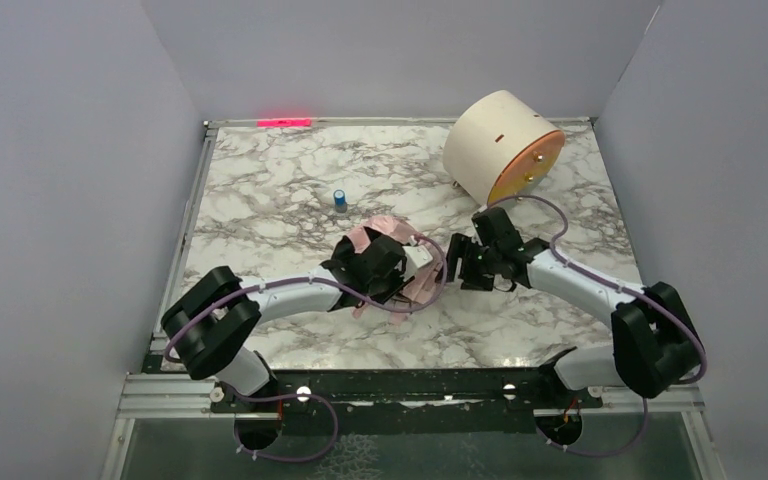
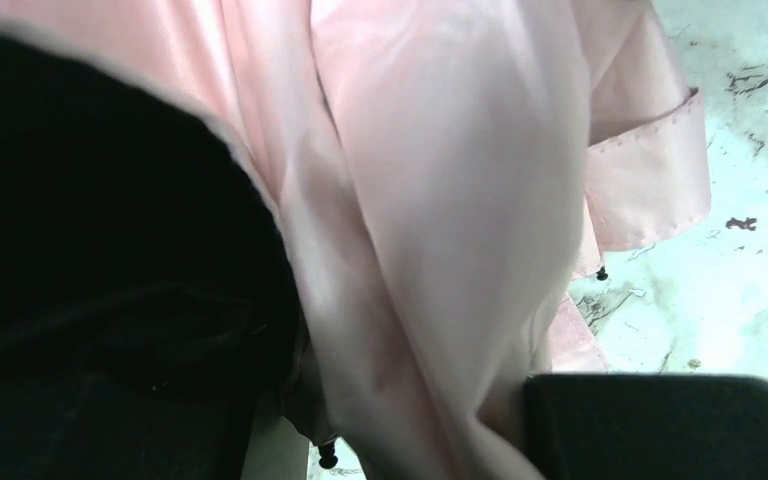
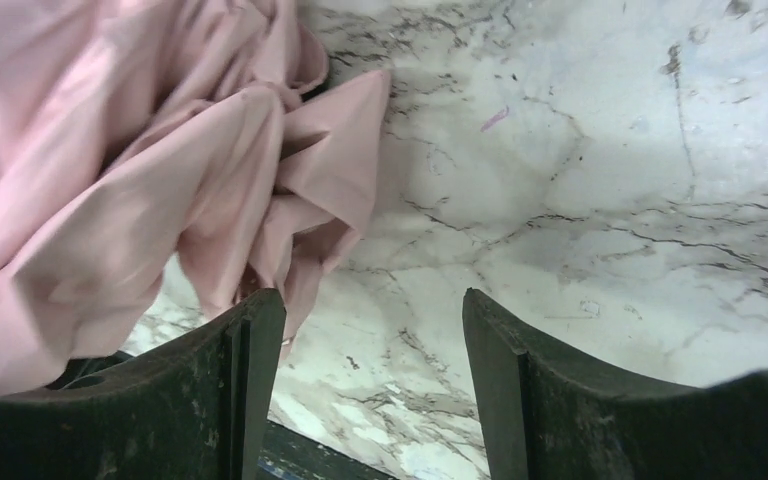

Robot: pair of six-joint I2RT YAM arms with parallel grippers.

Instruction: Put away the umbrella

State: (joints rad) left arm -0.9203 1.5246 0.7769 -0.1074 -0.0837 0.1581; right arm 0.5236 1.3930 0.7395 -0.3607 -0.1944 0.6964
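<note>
Umbrella: the umbrella (image 1: 378, 230) lies as a crumpled pink bundle on the marble table (image 1: 280, 180), about mid-table, well apart from the cream drum (image 1: 500, 145) at the far right.
Left hand: my left gripper (image 1: 375, 265) sits right on top of the bundle. Fabric fills the gap between my fingers (image 2: 660, 425), but I cannot tell whether they already pinch it.
Right hand: my right gripper (image 3: 370, 400) has its jaws apart over bare marble and holds nothing. The fabric's edge is just beside my left finger.
Direction: the bundle is directly under my left hand and to the left of my right.
Long axis: pink shows at the far-left and near-right of my left wrist, which suggests a diagonal. The shaft is hidden.
Nearer arm: left.
</note>
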